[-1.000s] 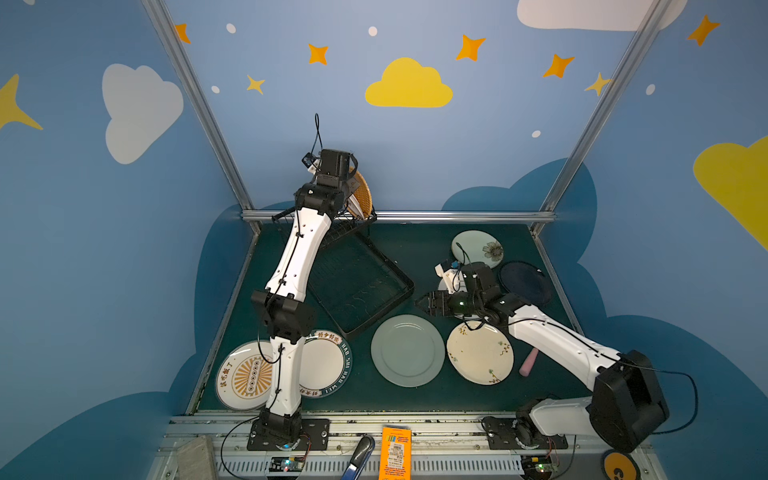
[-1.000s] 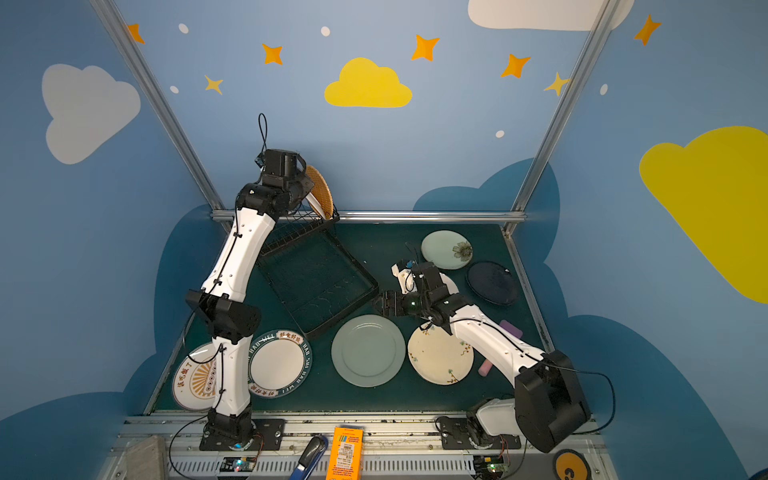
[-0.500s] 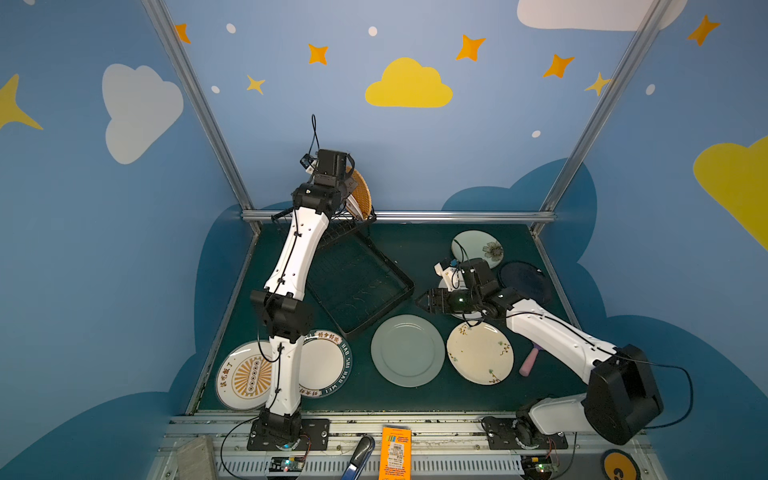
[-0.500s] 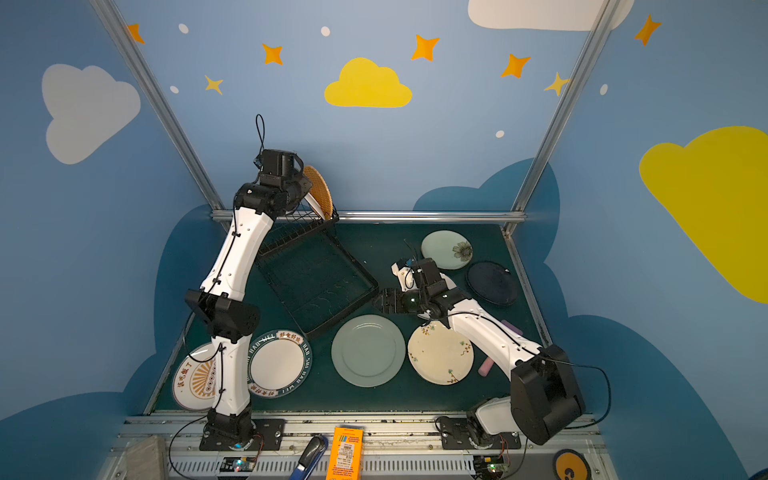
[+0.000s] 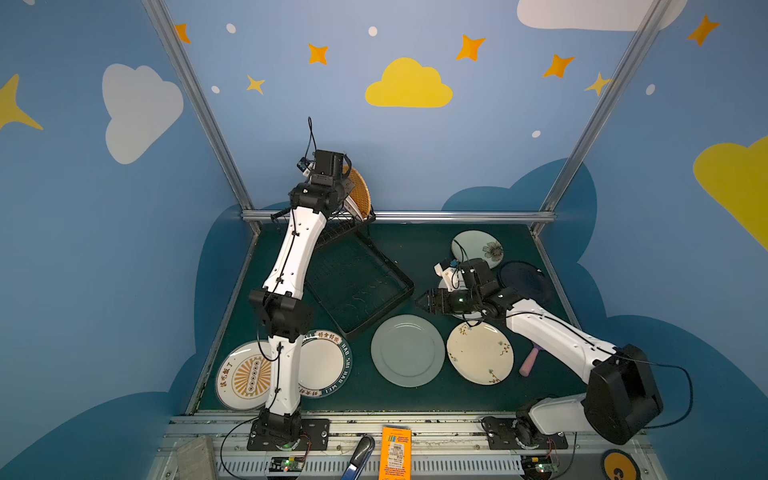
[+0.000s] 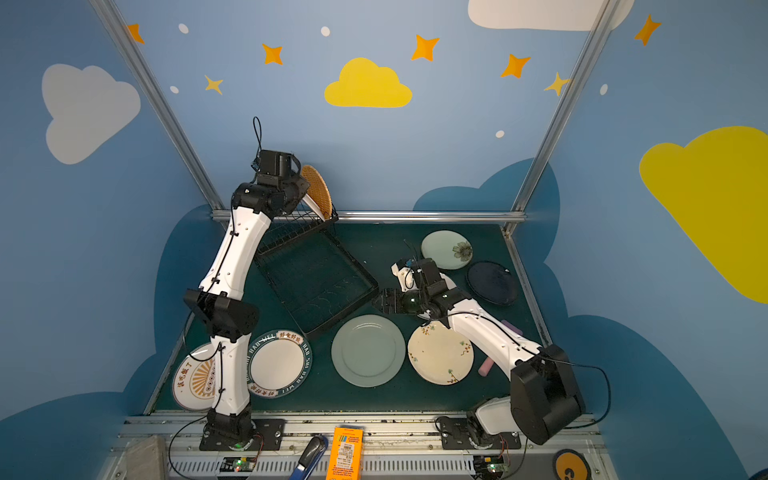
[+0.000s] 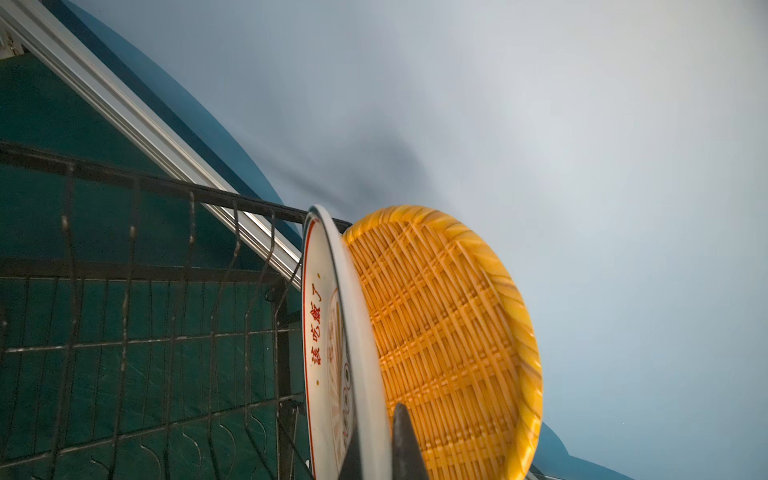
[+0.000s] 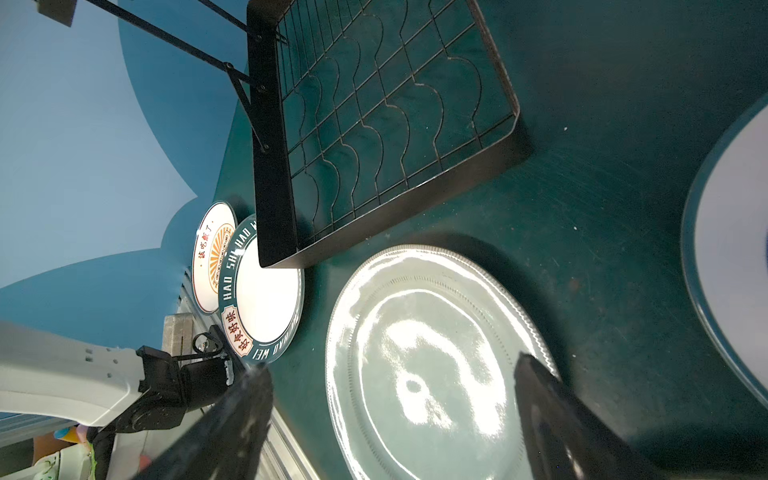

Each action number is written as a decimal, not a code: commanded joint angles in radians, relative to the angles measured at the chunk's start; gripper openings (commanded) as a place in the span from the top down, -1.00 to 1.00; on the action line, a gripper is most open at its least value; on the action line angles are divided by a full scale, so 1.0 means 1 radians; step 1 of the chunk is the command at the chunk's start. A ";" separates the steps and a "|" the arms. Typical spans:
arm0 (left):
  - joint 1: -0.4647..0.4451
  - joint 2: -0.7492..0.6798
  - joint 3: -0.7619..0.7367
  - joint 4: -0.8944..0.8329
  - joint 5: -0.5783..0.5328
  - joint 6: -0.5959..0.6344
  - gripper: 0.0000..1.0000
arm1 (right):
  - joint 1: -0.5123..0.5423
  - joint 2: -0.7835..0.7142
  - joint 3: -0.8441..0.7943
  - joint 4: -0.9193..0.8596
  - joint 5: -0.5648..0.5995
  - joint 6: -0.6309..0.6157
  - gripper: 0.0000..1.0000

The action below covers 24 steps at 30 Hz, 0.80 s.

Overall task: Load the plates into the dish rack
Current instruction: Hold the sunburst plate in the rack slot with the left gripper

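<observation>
Left gripper [image 7: 376, 444]: my fingers are clamped on the rim of the red-lettered sunburst plate [image 7: 328, 332].
Held plate: it stands on edge in the raised basket of the dish rack [image 5: 392, 264], at the rack's far end.
Orange woven plate [image 7: 449, 332]: it is also on edge in that basket, leaning just behind the held plate and seemingly touching it.
Right gripper [image 8: 390, 365]: my jaws are spread wide and hold nothing, just off the rack's right corner.
Pale green plate [image 5: 407, 351]: it lies flat just off that same corner, directly under my open fingers.
Lettered-rim plate [image 5: 326, 363]: it lies flat at the rack's near edge, overlapping a second sunburst plate [image 5: 241, 376].
Cream floral plate [image 5: 480, 353]: it lies flat beyond the pale green plate from the rack.
Flowered green plate [image 5: 478, 247] and navy plate [image 5: 525, 280]: both lie flat, well apart from the rack on its right.
Rack's tray: no plate lies in it.
</observation>
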 commanded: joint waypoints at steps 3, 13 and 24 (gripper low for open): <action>0.024 0.036 0.029 -0.015 0.009 0.010 0.89 | -0.005 0.009 0.025 -0.019 -0.014 0.000 -0.78; 0.031 0.054 0.045 0.001 0.065 0.059 0.86 | -0.005 0.013 0.026 -0.019 -0.020 0.001 -0.78; 0.040 0.067 0.048 -0.036 0.067 0.050 0.77 | -0.005 0.014 0.029 -0.025 -0.026 0.002 -0.78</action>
